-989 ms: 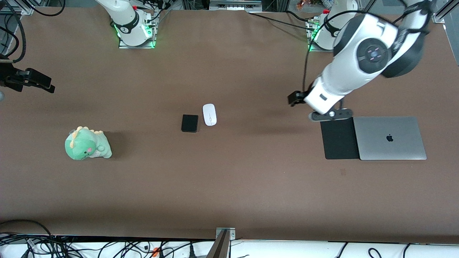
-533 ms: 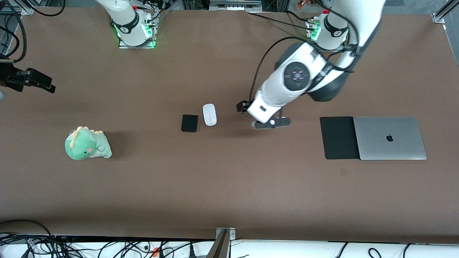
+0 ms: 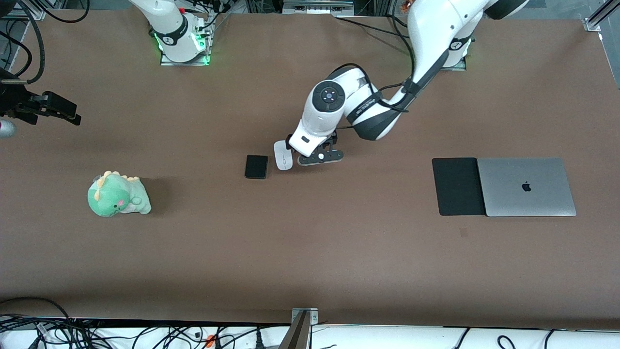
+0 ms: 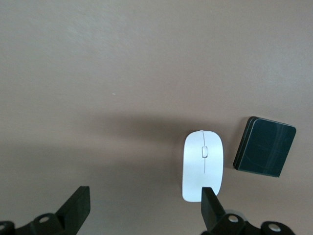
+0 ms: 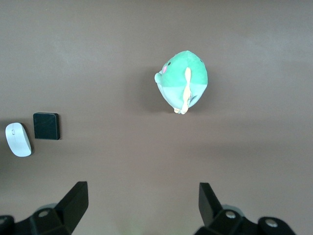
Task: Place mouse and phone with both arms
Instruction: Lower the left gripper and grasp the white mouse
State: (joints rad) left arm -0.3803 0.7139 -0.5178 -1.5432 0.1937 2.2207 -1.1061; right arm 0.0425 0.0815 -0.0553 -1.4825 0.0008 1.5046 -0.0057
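The white mouse (image 3: 282,159) (image 4: 203,165) lies mid-table. Beside it, toward the right arm's end, is the small black phone (image 3: 256,166) (image 4: 264,152). My left gripper (image 3: 310,147) (image 4: 145,205) hangs low and open just beside the mouse, toward the left arm's end. One of its fingertips (image 4: 209,201) overlaps the mouse's end; only bare table lies between the fingers. My right gripper (image 3: 58,109) (image 5: 142,203) waits open and empty in the air at the right arm's end of the table. Its wrist view shows the mouse (image 5: 18,139) and the phone (image 5: 46,126) far off.
A green plush dinosaur (image 3: 117,195) (image 5: 182,82) sits toward the right arm's end. A closed grey laptop (image 3: 526,186) and a black mouse pad (image 3: 458,186) lie side by side toward the left arm's end. The arm bases (image 3: 181,41) stand along the edge farthest from the front camera.
The left arm has swung from above the mouse pad across the table toward the right arm's end and come down beside the mouse. The right gripper has barely shifted.
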